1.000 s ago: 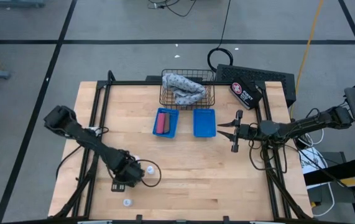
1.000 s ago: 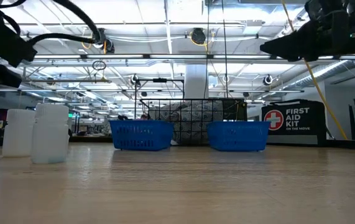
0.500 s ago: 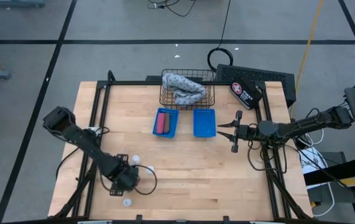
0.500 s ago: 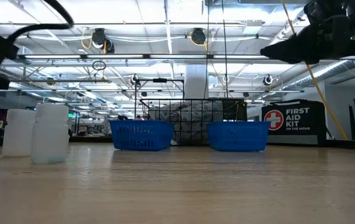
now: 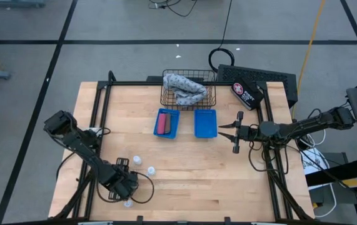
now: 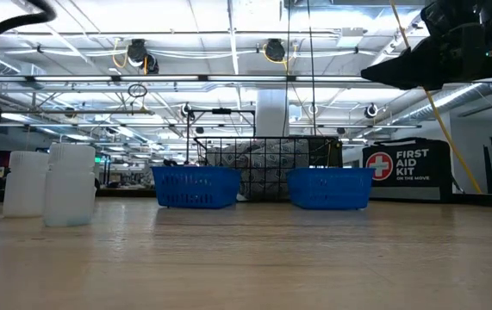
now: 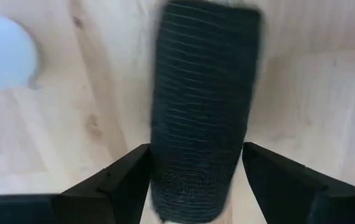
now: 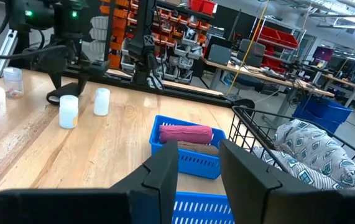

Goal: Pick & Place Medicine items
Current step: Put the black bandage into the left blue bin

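Note:
My left gripper (image 5: 122, 185) points down at the table's near left. In its wrist view its open fingers stand on either side of a black ribbed oblong piece (image 7: 202, 118) that lies on the wood. I cannot tell whether they touch it. The gripper hides the piece in the high view. Three small white bottles stand nearby (image 5: 137, 160) (image 5: 150, 170) (image 5: 127, 203), and one shows in the wrist view (image 7: 3, 53). A pink piece and a brown piece lie in the left blue bin (image 5: 165, 122). My right gripper (image 5: 230, 132) hovers level at the right, slightly open, with nothing between its fingers (image 8: 199, 180).
A second blue bin (image 5: 206, 123) stands beside the first. Behind them is a wire basket (image 5: 189, 90) holding the patterned cloth. The first aid pouch (image 5: 247, 94) lies at the far right. The wood between the bins and the bottles is bare.
My left gripper has moved slightly toward the table's near left corner and sunk lower. It is still beside the two white bottles, over the black piece. The bottles stand where they were. My right arm has kept still.

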`<action>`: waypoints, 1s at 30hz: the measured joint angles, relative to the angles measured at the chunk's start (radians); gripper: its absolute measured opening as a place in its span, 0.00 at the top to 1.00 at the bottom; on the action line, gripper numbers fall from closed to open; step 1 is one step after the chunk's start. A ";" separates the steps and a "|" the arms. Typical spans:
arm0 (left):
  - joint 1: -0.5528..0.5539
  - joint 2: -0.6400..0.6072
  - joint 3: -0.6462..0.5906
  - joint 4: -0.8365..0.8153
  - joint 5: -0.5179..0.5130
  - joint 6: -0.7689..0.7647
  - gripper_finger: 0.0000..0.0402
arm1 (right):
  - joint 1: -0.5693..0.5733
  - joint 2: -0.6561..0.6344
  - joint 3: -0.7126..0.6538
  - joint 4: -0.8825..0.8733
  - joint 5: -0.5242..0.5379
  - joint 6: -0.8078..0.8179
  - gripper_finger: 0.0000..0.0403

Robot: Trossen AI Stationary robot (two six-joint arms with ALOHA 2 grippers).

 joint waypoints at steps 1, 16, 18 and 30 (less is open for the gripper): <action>-0.005 0.010 0.000 0.006 0.002 -0.005 0.37 | 0.000 0.000 0.000 0.000 0.000 0.000 0.74; -0.019 0.041 0.001 -0.018 -0.002 -0.047 0.39 | 0.000 0.000 0.000 0.001 0.000 0.000 0.74; -0.015 0.041 0.002 -0.023 -0.001 -0.049 0.39 | 0.000 0.000 0.000 0.001 0.000 0.000 0.74; 0.008 0.039 0.019 -0.047 0.076 -0.139 0.68 | 0.000 0.000 0.000 0.001 0.000 0.000 0.74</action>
